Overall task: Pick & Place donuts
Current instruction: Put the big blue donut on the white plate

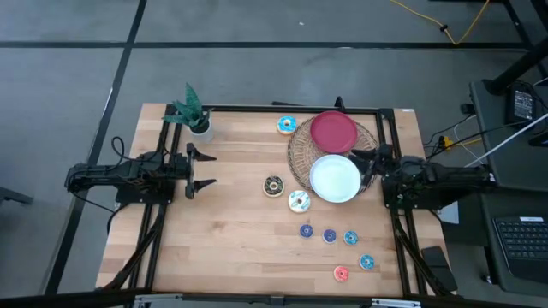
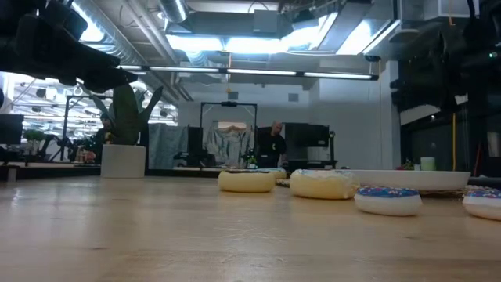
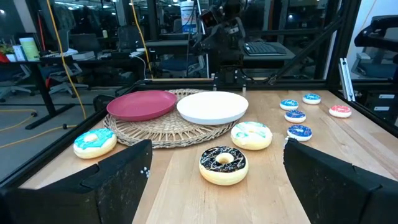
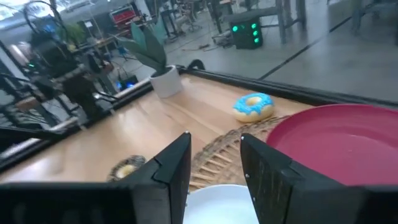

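Observation:
The three larger donuts lie flat on the table. The blue-iced one (image 1: 286, 126) (image 4: 253, 106) is near the far edge. The chocolate one (image 1: 273, 186) (image 3: 223, 164) and the white-iced one (image 1: 299, 201) (image 3: 252, 135) sit mid-table. Several small blue rings (image 1: 330, 235) (image 3: 295, 116) and a red-pink one (image 1: 341, 274) (image 3: 340, 111) lie toward the near right. My left gripper (image 1: 202, 168) (image 3: 216, 149) is open, raised left of the chocolate donut. My right gripper (image 1: 366, 167) (image 4: 216, 155) is open over the white plate's right rim.
A red plate (image 1: 333, 131) and a white plate (image 1: 335, 177) rest on a wicker mat (image 1: 300, 158). A potted plant (image 1: 195, 115) stands at the far left corner. A dark frame (image 1: 257, 109) runs along the table's edges. A person (image 2: 274, 145) stands in the room beyond.

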